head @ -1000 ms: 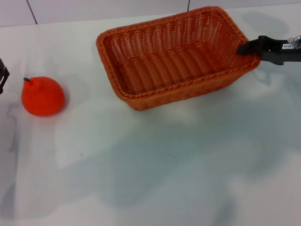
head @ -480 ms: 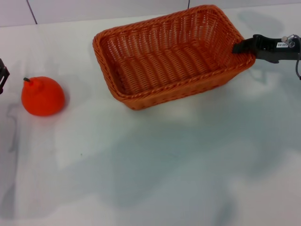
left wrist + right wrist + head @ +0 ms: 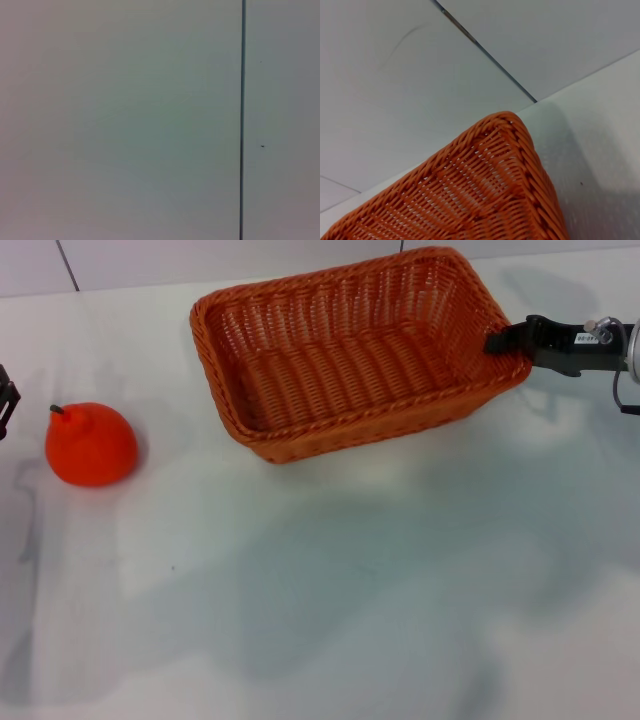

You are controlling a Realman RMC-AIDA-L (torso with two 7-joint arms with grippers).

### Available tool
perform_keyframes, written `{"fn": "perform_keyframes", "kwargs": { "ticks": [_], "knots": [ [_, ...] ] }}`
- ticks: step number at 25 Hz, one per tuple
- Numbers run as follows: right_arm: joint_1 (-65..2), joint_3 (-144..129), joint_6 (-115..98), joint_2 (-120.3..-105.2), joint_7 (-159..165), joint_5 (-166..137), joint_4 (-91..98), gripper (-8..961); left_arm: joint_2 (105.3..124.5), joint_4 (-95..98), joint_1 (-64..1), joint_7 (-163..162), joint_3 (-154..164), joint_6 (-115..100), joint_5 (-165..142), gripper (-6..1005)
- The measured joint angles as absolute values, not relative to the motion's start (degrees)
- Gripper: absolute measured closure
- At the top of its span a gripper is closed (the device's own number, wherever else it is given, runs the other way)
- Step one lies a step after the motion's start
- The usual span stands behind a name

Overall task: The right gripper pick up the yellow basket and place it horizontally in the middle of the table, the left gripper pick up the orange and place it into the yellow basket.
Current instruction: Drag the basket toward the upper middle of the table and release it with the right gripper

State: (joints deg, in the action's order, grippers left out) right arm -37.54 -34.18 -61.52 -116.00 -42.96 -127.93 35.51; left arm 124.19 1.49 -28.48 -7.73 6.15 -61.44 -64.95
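The white table point(image 3: 330, 590) takes up nearly everything in front of the robot, glossy, with soft grey shadows across it. Toward the far side, a little right of centre, is the yellow basket point(image 3: 350, 355), which is really more orange-brown: a big woven rectangle with a braided rim and sloping sides, lying with its long side running roughly left to right, its left end nearer than its right. It is tipped, the right end looking raised off the tabletop. The right wrist view shows one rounded corner of its rim point(image 3: 512, 125) up close, with the pale wall panels and a dark seam behind it.

The right gripper point(image 3: 497, 341) reaches in from the right edge, black with a small white label, and its fingers are clamped on the rim at the basket's right end.

Well apart from the basket, near the left edge of the table, sits the orange point(image 3: 90, 443), wide at the bottom with a bump on top and a short dark stem, touching nothing else.

Only a sliver of the left gripper point(image 3: 6, 398) shows at the far left edge, just beside the orange; I cannot tell how its fingers stand.
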Motion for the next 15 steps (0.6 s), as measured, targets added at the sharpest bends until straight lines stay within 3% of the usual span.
{"fn": "perform_keyframes", "kwargs": {
  "ticks": [15],
  "knots": [
    [-37.5,-33.7,-59.4,-117.24,-42.7,-127.3,35.5,661,124.19,1.5,-28.2,-7.7,6.2,-61.7,-64.9,93]
  ]
}}
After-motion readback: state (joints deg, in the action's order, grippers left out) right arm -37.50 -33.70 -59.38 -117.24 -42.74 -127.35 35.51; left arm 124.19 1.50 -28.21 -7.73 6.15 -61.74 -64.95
